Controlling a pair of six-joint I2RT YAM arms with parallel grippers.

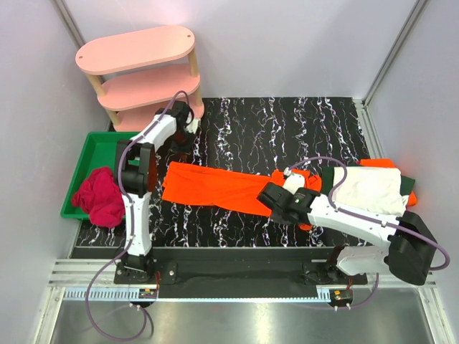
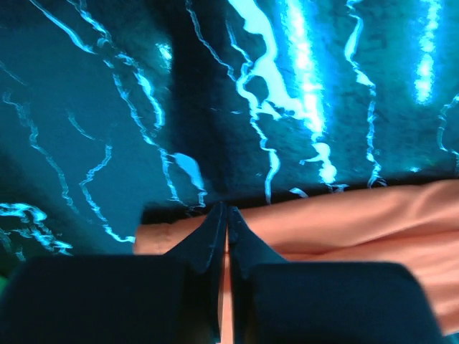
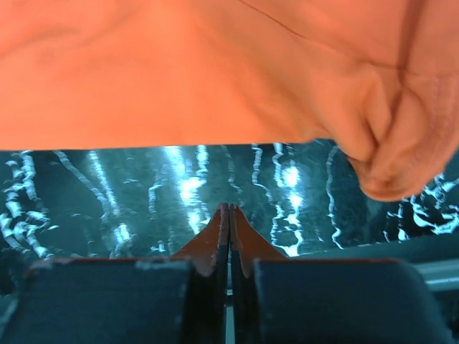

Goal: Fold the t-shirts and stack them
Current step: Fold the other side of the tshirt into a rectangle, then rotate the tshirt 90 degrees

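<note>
A bright orange t-shirt lies as a long flat strip across the middle of the black marbled table. My left gripper hangs over the shirt's far left corner. In the left wrist view its jaws are shut, tips right at the orange cloth's edge, and no cloth bunches between them. My right gripper is over the strip's right end. It is shut with nothing held, over bare table just short of the orange cloth. A white shirt tops a stack on a dark green shirt.
A green tray at the left edge holds a crumpled red cloth. A pink three-tier shelf stands at the back left. Grey walls close in the table on three sides. An orange layer peeks out behind the stack.
</note>
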